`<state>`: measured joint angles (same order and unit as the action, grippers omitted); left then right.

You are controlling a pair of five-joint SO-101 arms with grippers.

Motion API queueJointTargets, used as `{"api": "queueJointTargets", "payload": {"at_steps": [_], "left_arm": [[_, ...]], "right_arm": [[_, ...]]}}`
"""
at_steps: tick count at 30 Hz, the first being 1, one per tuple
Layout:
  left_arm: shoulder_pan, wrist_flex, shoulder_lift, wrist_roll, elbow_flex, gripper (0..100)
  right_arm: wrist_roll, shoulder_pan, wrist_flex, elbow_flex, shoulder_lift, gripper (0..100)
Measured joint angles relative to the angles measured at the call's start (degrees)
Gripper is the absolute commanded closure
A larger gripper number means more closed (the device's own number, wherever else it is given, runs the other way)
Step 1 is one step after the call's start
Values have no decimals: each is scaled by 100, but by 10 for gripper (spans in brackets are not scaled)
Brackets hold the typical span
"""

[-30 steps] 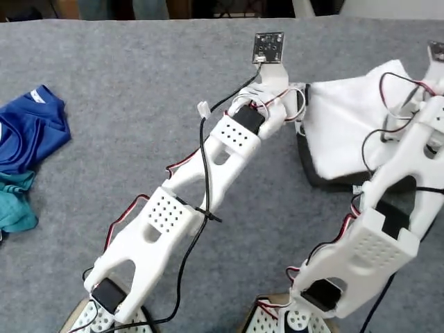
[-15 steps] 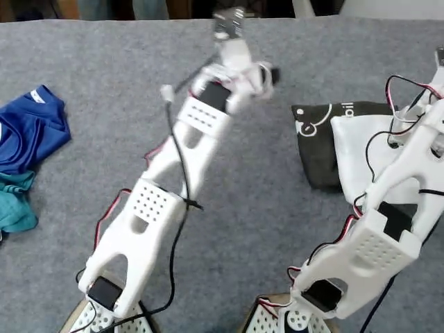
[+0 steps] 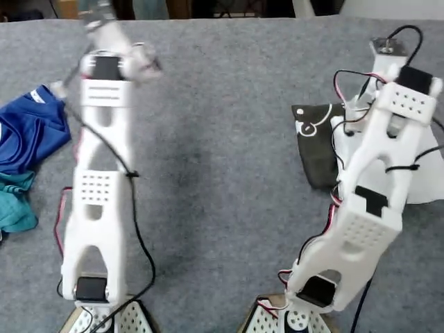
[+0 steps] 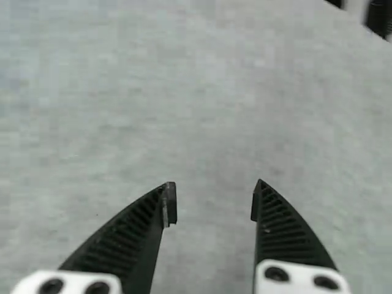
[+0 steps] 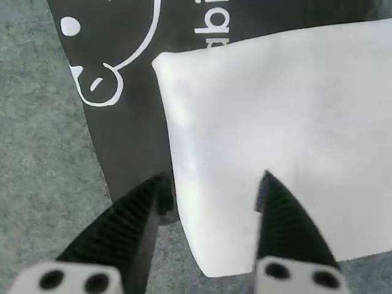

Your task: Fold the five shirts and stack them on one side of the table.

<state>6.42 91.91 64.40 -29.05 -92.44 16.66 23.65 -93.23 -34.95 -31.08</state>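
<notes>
Midway through a five-shirt folding job, two stages of the work sit at opposite sides of the grey table cover (image 3: 222, 139). On the right, a white shirt (image 5: 275, 110) lies folded into a flat rectangle on top of a black shirt (image 5: 122, 43) with a white cartoon print. The black one's edge and corner stick out from under it towards the middle of the table. The right gripper (image 5: 211, 190) hangs just above this pair, its jaws spread and holding nothing, straddling the left edge of the white fabric.

On the left, a blue shirt (image 3: 28, 128) lies crumpled at the table's edge, with a teal shirt (image 3: 14, 205) bunched beside it and touching it on the near side. Neither has been folded. The left arm (image 3: 97, 187) stretches to the far side of the table, close beside the blue shirt. The left gripper (image 4: 213, 202) is released and empty, with bare grey cloth beneath its tips.

Four shirts can be counted. By the look of it, two are folded and stacked at the right, so that side appears to be the chosen one. The blue and teal shirts have yet to be spread, folded and carried across to the pile, so the task seems to be less than half done.
</notes>
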Motion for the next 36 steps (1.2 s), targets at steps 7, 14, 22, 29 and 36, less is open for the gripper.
{"api": "queueJointTargets", "payload": {"at_steps": [7, 14, 22, 29, 36], "left_arm": [[1099, 747, 220, 0, 97, 776], [1600, 835, 712, 0, 97, 776], [1688, 835, 1108, 378, 97, 777], [1688, 835, 1345, 422, 88, 777], [1688, 826, 1345, 448, 88, 776]], "right_arm": [[0, -211, 18, -26, -510, 732], [18, -273, 35, -26, -580, 719], [369, -273, 431, -35, -1046, 720], [413, -264, 589, -44, -1231, 833], [413, -264, 589, -413, -1231, 981]]}}
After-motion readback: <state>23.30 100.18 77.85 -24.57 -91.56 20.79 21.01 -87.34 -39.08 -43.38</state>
